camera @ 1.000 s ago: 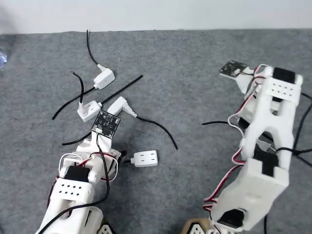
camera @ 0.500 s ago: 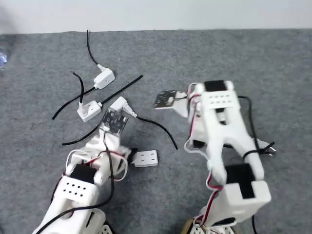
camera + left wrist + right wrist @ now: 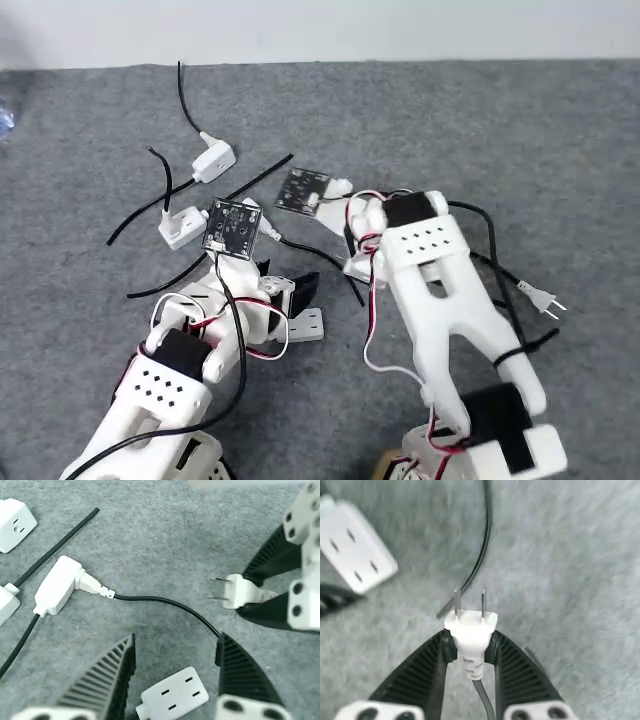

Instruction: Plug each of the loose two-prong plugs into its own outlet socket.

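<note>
A white two-prong plug (image 3: 470, 625) on a black cord is pinched in my right gripper (image 3: 470, 635), prongs pointing away from the fingers. A white outlet block (image 3: 352, 550) lies on the carpet just ahead and to one side of it. In the left wrist view my left gripper (image 3: 176, 639) is open, raised above the outlet block (image 3: 172, 697), and the right gripper (image 3: 245, 594) holds the plug (image 3: 235, 592) a short way off. From above, both grippers meet near the outlet block (image 3: 305, 325) at mid-table. A second loose plug (image 3: 537, 295) lies to the right.
A white angled plug (image 3: 57, 585) with a black cable (image 3: 165, 602) lies beyond the left gripper. Two white adapters (image 3: 212, 160) (image 3: 183, 225) and loose black cords sit at the back left. Grey carpet reaches a pale wall at the far edge.
The right arm has swung from the table's right side to the middle, bringing its plug close to the outlet block. The left arm has shifted forward and its fingers are now raised above the block.
</note>
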You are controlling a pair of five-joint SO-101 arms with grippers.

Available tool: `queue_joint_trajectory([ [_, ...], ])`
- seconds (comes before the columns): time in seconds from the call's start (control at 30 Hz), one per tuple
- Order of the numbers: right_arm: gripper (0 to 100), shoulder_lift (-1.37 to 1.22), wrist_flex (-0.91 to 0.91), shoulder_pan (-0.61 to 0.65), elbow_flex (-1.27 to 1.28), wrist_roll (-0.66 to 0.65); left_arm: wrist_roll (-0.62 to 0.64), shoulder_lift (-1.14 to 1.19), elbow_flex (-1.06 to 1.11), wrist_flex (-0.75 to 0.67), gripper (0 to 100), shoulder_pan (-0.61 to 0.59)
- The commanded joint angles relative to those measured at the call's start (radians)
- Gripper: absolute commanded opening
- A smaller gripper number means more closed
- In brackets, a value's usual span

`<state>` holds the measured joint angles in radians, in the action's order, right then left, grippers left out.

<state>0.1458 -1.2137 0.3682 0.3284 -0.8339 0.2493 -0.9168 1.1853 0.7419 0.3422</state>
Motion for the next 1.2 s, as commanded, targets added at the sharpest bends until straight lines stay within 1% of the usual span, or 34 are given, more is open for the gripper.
queue_joint_trajectory([
  [0.0, 0.9, 0.064, 0.019, 0.065, -0.011, 0.049, 0.011, -0.017, -0.047, 0.005, 25, -0.003],
  [0.13, 0.9, 0.065, 0.018, 0.107, -0.011, 0.069, 0.011, -0.017, -0.051, 0.005, 25, -0.003],
  [0.27, 0.9, 0.068, 0.018, 0.108, -0.011, 0.071, 0.011, -0.068, -0.048, 0.005, 25, -0.026],
  [0.4, 0.9, 0.074, -0.030, 0.113, -0.011, 0.072, 0.011, -0.199, -0.001, 0.003, 25, -0.078],
  [0.6, 0.9, 0.137, -0.120, 0.180, -0.023, 0.072, 0.011, -0.470, 0.136, 0.002, 25, -0.077],
  [0.7, 0.9, 0.199, -0.156, 0.220, -0.023, 0.100, -0.031, -0.560, 0.193, 0.005, 25, -0.068],
  [0.97, 0.9, 0.354, -0.282, 0.317, -0.025, 0.146, -0.044, -0.499, 0.208, 0.003, 25, -0.068],
  [1.17, 0.9, 0.458, -0.355, 0.337, -0.071, 0.163, -0.044, -0.499, 0.211, 0.006, 25, -0.063],
])
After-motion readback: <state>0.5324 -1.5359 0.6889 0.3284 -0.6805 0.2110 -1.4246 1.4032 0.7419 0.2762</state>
